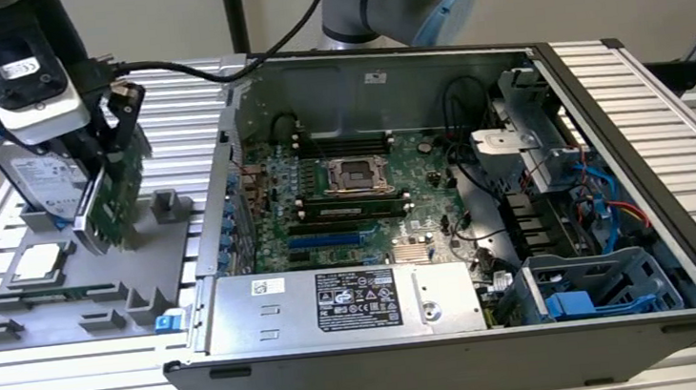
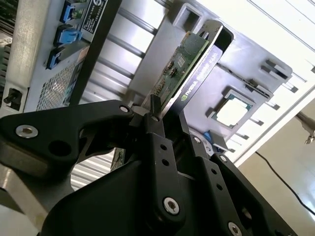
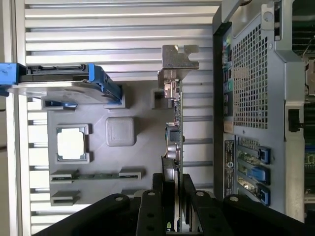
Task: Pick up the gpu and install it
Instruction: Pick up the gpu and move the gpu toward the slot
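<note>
So, the gripper (image 3: 172, 183) is clamped tight on the gpu (image 3: 175, 132), pinching the card across its two faces near the middle of its length. In both wrist views the card stands on edge, straight out from the fingers (image 2: 155, 129). The silver end bracket (image 3: 177, 59) sits at one end, away from the grip. In the exterior view the card hangs upright over the gray parts tray (image 1: 138, 273), at the exterior view's left, well apart from the computer case (image 1: 403, 372), which lies open. I can't tell whether its lower edge is clear of the tray slot or not. My take: it's light and stiff but fragile, so squeezing board and black shroud near the middle like this makes sense, keeping off the connector edge. Just beside it in the tray stands the hard drive (image 1: 47, 181) with its blue rails, and the cpu (image 1: 41, 263) lies flat near that.
</note>
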Robot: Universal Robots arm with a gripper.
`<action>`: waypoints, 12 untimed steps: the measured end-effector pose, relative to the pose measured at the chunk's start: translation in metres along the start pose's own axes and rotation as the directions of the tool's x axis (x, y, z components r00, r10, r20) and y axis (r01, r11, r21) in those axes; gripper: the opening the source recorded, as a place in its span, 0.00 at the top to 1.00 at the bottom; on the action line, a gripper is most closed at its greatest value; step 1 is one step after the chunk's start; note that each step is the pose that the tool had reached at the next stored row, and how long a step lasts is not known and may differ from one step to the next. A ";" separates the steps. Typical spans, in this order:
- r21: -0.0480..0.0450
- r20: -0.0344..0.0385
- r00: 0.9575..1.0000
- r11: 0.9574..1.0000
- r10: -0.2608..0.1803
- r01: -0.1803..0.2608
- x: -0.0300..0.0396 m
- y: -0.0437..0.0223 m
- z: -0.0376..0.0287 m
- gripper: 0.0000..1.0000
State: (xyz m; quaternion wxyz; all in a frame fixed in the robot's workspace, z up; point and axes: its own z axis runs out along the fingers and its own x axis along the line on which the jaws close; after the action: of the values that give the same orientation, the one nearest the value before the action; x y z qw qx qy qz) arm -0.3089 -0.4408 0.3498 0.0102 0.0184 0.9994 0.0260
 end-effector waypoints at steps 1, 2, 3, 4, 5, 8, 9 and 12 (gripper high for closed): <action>0.000 0.000 1.000 1.000 0.000 0.000 0.0000 0.0001 -0.0014 1.00; 0.000 0.000 1.000 1.000 0.000 0.000 0.0000 0.0001 -0.0028 1.00; 0.000 0.000 1.000 1.000 0.000 0.000 -0.0001 0.0002 -0.0042 1.00; 0.000 0.000 1.000 1.000 0.000 0.000 -0.0001 0.0003 -0.0056 1.00; 0.000 0.000 1.000 1.000 0.000 0.000 -0.0001 0.0004 -0.0070 1.00; 0.000 0.000 1.000 1.000 0.000 0.000 -0.0002 0.0006 -0.0112 1.00; 0.000 0.000 1.000 1.000 0.000 0.000 -0.0003 0.0007 -0.0128 1.00; 0.000 0.000 1.000 1.000 0.000 0.000 -0.0003 0.0009 -0.0174 1.00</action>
State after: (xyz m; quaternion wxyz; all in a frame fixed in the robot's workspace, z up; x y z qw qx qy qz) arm -0.3090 -0.4408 0.3672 0.0102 0.0184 0.9994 0.0260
